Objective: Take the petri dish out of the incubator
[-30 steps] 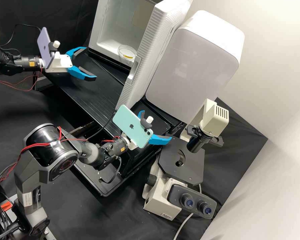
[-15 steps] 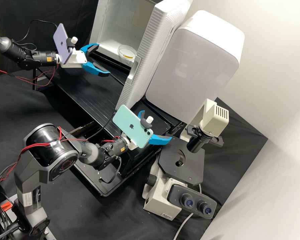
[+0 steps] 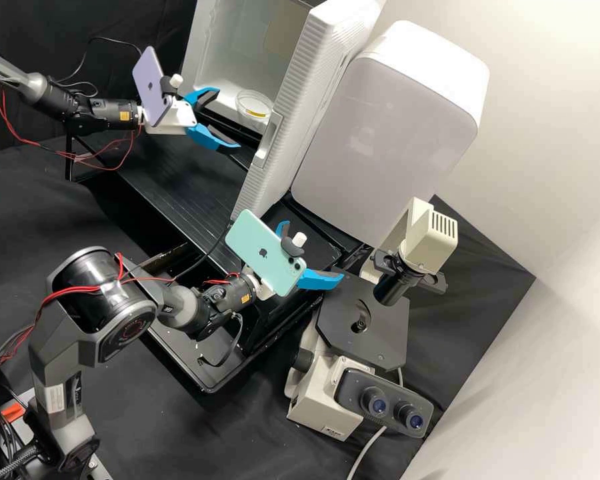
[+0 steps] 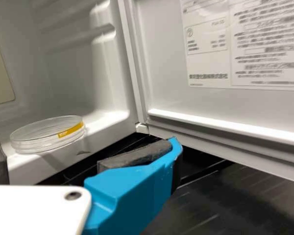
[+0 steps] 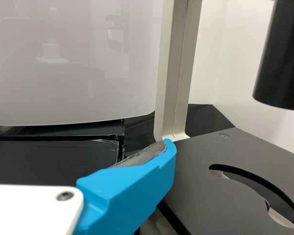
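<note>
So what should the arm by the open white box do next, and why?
Probably ease the open left claw forward until it straddles the petri dish. The dish sits untouched on the incubator floor just inside the opening, and the claw is short of it.

Clear petri dish [image 4: 48, 133] with yellow label, white ribbed incubator [image 3: 293, 113], blue-fingered left hand [image 3: 227, 118]

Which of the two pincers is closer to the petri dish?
The left pincer, with the purple phone, at the open incubator's mouth near the petri dish; the right pincer sits by the microscope.
</note>
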### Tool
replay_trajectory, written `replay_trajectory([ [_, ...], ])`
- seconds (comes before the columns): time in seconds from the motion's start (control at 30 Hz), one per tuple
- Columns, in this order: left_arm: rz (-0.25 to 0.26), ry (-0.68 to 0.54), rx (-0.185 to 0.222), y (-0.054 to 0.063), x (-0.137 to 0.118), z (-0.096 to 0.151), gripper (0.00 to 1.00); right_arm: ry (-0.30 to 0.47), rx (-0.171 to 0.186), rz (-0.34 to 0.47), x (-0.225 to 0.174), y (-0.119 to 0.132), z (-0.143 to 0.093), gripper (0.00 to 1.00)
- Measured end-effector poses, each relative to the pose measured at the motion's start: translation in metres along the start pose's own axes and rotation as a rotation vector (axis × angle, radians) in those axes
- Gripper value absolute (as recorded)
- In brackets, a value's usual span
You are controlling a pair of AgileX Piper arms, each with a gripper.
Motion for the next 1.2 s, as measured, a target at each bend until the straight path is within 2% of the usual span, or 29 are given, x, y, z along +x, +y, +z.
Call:
replay_trajectory([
  [0.23, -0.043, 0.039, -0.026, -0.004, 0.021, -0.01, 1.0, 0.0, 0.0, 0.0, 0.0, 0.0, 0.0, 1.0],
  [0.4, -0.062, 0.054, -0.065, -0.004, 0.03, -0.014, 1.0, 0.0, 0.0, 0.0, 0.0, 0.0, 0.0, 1.0],
  [0.53, -0.052, 0.065, -0.082, 0.0, 0.035, -0.015, 1.0, 0.0, 0.0, 0.0, 0.0, 0.0, 0.0, 1.0],
  [0.67, -0.025, 0.088, -0.126, 0.006, 0.043, -0.018, 1.0, 0.0, 0.0, 0.0, 0.0, 0.0, 0.0, 1.0],
  [0.73, -0.028, 0.103, -0.151, 0.007, 0.048, -0.019, 1.0, 0.0, 0.0, 0.0, 0.0, 0.0, 0.0, 1.0],
  [0.8, -0.036, 0.111, -0.157, 0.008, 0.052, -0.02, 1.0, 0.0, 0.0, 0.0, 0.0, 0.0, 0.0, 1.0],
  [0.9, -0.04, 0.119, -0.143, 0.007, 0.057, -0.022, 1.0, 0.0, 0.0, 0.0, 0.0, 0.0, 0.0, 1.0],
  [1.2, -0.056, 0.179, -0.165, 0.007, 0.063, -0.035, 1.0, 0.0, 0.0, 0.0, 0.0, 0.0, 0.0, 1.0],
])
